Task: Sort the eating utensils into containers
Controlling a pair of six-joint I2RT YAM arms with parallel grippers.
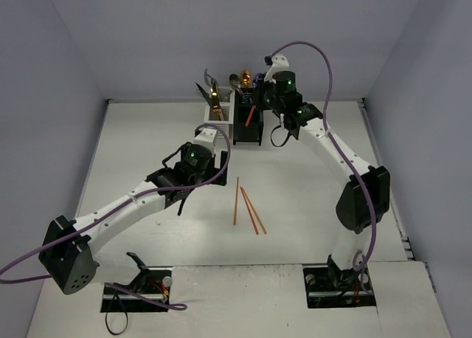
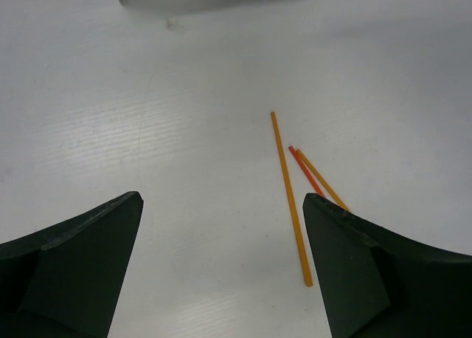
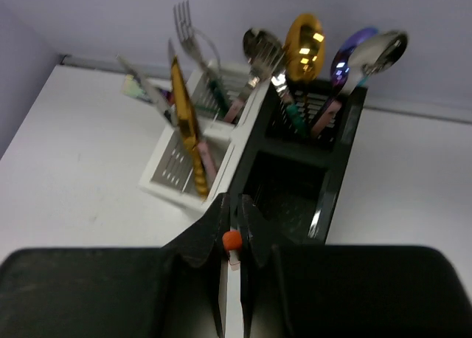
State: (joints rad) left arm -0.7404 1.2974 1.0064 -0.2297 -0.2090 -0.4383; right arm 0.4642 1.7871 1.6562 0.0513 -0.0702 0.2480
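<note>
Findings, left to right. Left gripper (image 2: 221, 205): jaws wide, nothing between them, hovering over the table (image 2: 110, 116). Three loose chopsticks (image 2: 291, 198) lie ahead of it and to its right, close by the right finger. Their long axes run roughly away from the gripper, and two converge at the far ends. I judge the left arm the nearer. Its closing line already crosses those axes, so the coming move is mainly a shift right and a descent. Right gripper (image 3: 231, 218): pinched narrow on one orange-red chopstick (image 3: 231, 240). The black caddy (image 3: 335, 168) sits just below and ahead, the white caddy (image 3: 166, 168) joined on its left. Both hold cutlery (image 3: 304, 46).
</note>
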